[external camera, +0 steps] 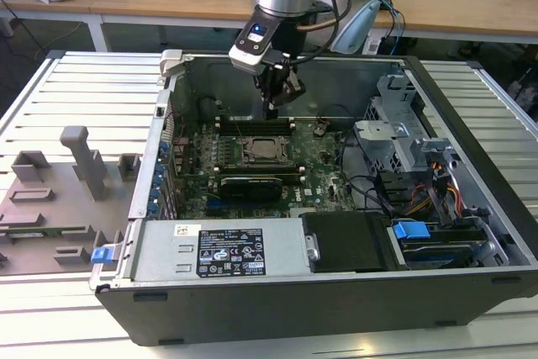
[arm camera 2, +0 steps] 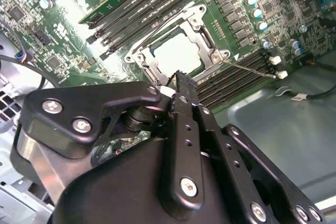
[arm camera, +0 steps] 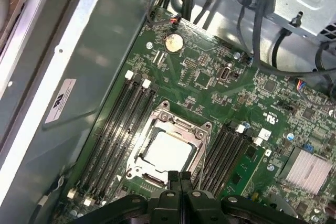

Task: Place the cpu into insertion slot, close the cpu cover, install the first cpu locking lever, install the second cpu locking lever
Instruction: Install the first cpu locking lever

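Exterior view: tool [external camera: 272, 113] hangs inside the open case [external camera: 252, 292] on the table [external camera: 76, 81], just above the insertion slot [external camera: 263, 150] on the green motherboard [external camera: 324, 157].

Second wrist view: cpu [arm camera 2: 176, 56] seated in the slot, flat matte silver top. cpu cover [arm camera 2: 148, 66], a stamped shiny frame, is down around it. A thin wire locking lever [arm camera 2: 247, 68] splays over the black memory slots and looks unlatched. Levers left to do, I'd say.

First wrist view: black tool tips pressed together, holding nothing.

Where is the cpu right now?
In both wrist views the cpu sits in the insertion slot, framed by the cpu cover, between the memory slot banks, just beyond the gripper.
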Motion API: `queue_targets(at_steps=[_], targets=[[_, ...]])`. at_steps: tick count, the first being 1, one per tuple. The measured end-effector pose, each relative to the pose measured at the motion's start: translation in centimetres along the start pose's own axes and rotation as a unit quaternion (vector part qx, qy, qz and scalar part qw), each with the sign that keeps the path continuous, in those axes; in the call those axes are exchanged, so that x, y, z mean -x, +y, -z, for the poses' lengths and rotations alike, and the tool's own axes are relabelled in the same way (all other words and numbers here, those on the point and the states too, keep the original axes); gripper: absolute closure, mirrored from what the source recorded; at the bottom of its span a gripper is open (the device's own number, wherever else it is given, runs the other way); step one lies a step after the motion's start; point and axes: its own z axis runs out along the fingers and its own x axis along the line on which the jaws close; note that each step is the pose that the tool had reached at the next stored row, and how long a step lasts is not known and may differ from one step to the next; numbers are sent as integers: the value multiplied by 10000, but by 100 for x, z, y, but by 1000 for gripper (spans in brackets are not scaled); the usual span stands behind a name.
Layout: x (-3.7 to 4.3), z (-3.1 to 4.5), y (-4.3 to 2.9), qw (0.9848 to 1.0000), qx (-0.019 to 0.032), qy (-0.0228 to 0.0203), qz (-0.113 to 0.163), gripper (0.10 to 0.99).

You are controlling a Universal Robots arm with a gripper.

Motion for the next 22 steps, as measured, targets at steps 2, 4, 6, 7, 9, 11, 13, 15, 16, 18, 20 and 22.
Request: queue_targets(at_steps=[2,4,6,7,9,11,13,15,16,18,20,22], targets=[[0,0,0,9999,3,-6,105,980],[0,0,0,9998,6,-10,191,980],[0,0,0,9996,10,-15,285,980],[0,0,0,9993,12,-20,368,980],[0,0,0,9987,17,-27,504,980],[0,0,0,9983,20,-31,581,980],[0,0,0,9977,23,-36,683,980],[0,0,0,9971,26,-40,763,980],[0,0,0,9967,28,-43,810,980],[0,0,0,9961,30,-46,878,980],[0,0,0,9953,33,-51,968,980],[0,0,0,9945,36,-55,1044,980]])
